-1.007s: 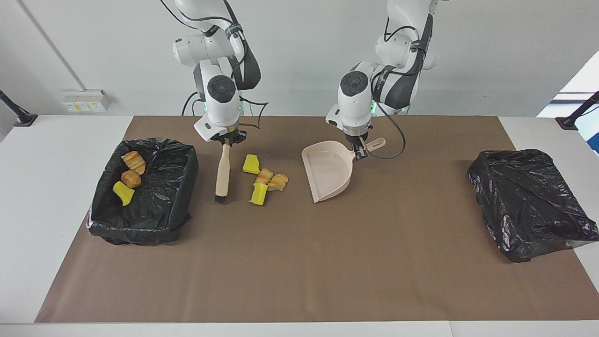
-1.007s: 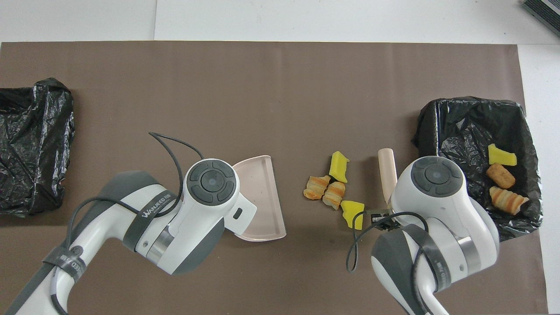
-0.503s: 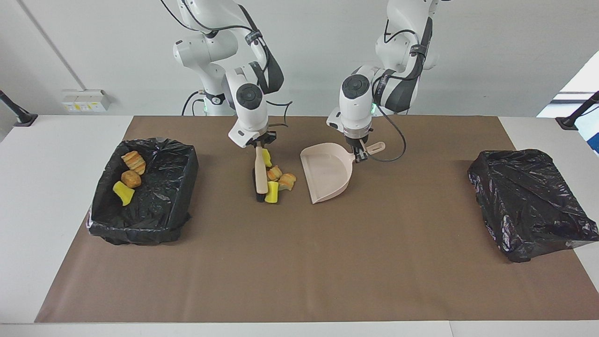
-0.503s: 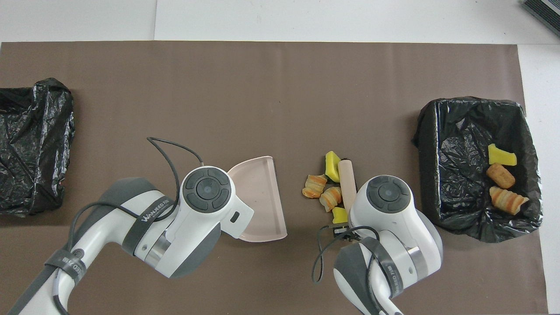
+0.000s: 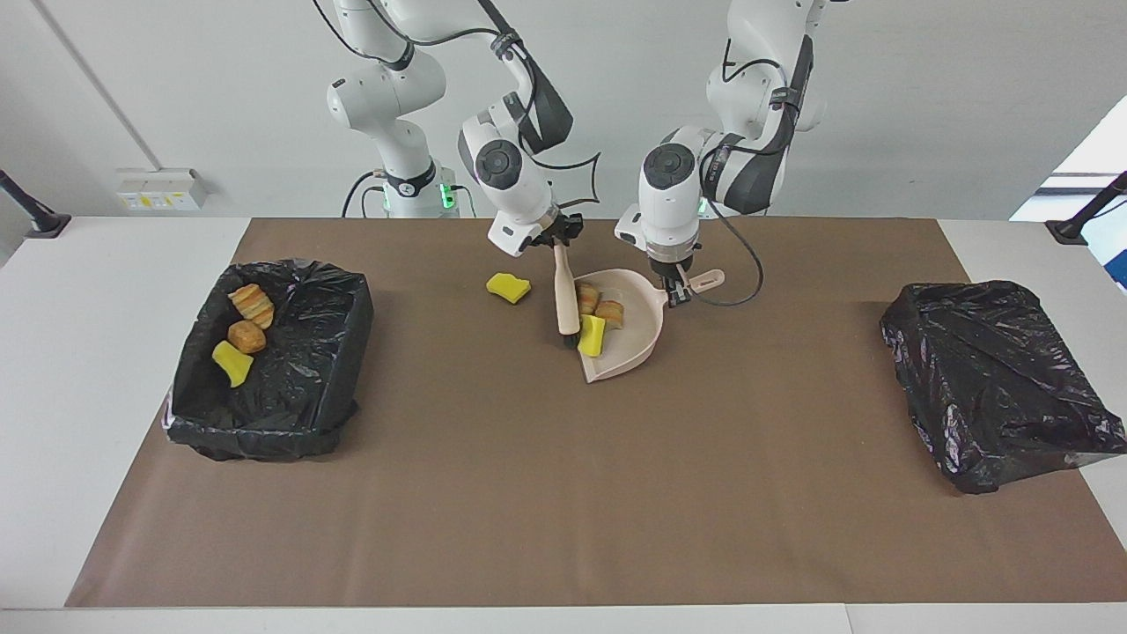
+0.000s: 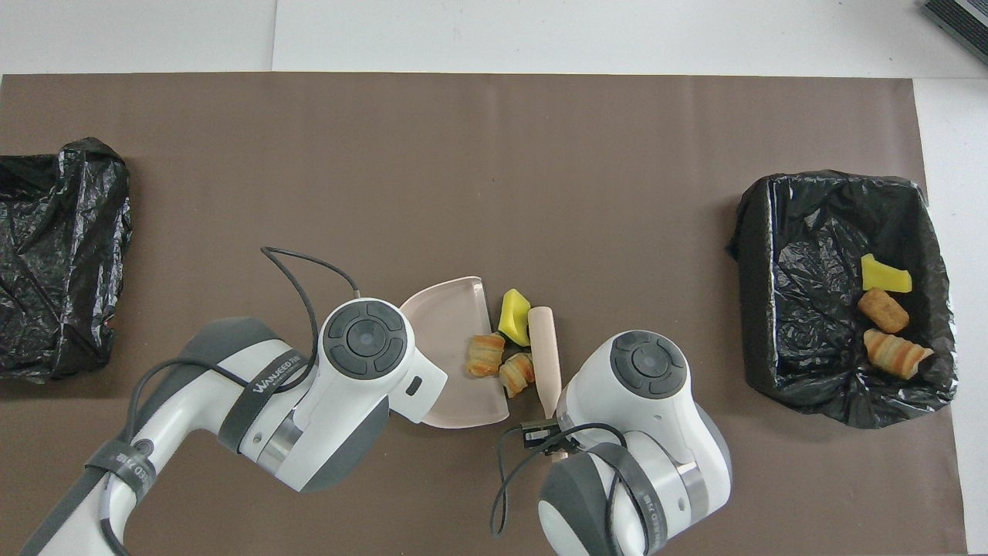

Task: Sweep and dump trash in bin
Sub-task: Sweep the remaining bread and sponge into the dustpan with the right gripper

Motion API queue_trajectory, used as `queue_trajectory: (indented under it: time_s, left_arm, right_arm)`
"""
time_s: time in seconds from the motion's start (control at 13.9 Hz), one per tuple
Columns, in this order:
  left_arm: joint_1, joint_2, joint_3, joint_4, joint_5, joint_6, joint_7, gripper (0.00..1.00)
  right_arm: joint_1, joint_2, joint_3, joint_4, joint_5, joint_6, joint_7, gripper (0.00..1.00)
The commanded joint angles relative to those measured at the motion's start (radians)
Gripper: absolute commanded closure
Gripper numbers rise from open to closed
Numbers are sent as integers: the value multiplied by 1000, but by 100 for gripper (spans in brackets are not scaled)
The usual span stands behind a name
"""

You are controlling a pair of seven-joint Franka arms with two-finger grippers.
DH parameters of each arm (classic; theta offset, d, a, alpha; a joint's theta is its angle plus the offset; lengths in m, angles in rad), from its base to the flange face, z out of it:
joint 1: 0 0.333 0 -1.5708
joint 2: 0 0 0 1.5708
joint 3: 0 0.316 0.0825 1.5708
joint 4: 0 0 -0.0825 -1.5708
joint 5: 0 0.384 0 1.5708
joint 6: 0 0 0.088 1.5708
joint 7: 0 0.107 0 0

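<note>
A plain white wall (image 5: pixel 924 106) runs along the robots' end of a white table (image 5: pixel 106 370). A brown mat (image 5: pixel 563 493) covers most of the tabletop, with bare white margins at both ends. A socket box (image 5: pixel 163 189) sits low on the wall toward the right arm's end. Black clamp stands (image 5: pixel 31 211) grip the table's two corners by the wall. A bright window opening (image 5: pixel 1087 172) shows toward the left arm's end. The light is even and soft.

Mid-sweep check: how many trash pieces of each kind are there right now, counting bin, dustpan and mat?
Yellow sponge chunks: 3
Toy pastries: 4
Total: 7
</note>
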Motion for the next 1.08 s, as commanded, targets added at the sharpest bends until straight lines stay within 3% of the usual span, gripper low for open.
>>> queue_trajectory:
  time_s: [0.0, 0.14, 0.29, 0.43, 0.58, 0.86, 1.01]
  left_arm:
    - [-11, -22, 6, -35, 17, 35, -1, 100]
    - [-12, -21, 6, -35, 17, 61, -4, 100]
    - [-12, -21, 6, -35, 17, 67, -4, 100]
    - [-9, -21, 6, -37, 17, 64, 4, 100]
    - [-9, -21, 6, -37, 18, 65, 25, 100]
    - [0, -21, 6, -37, 50, 62, 148, 100]
    - [1, -24, 6, -38, 55, 56, 172, 100]
  right_arm:
    - [-17, -36, -16, 44, 37, -45, 2, 100]
    - [-95, -90, -17, 64, 4, -180, 80, 100]
    - [-130, -129, -14, 64, -174, -294, 163, 100]
    - [-133, -181, -11, 1, -320, -354, 227, 100]
    - [-144, -245, -13, -97, -378, -400, 235, 100]
    - [-123, -255, -7, -232, -402, -356, 301, 100]
    - [-121, -253, -5, -247, -376, -288, 283, 100]
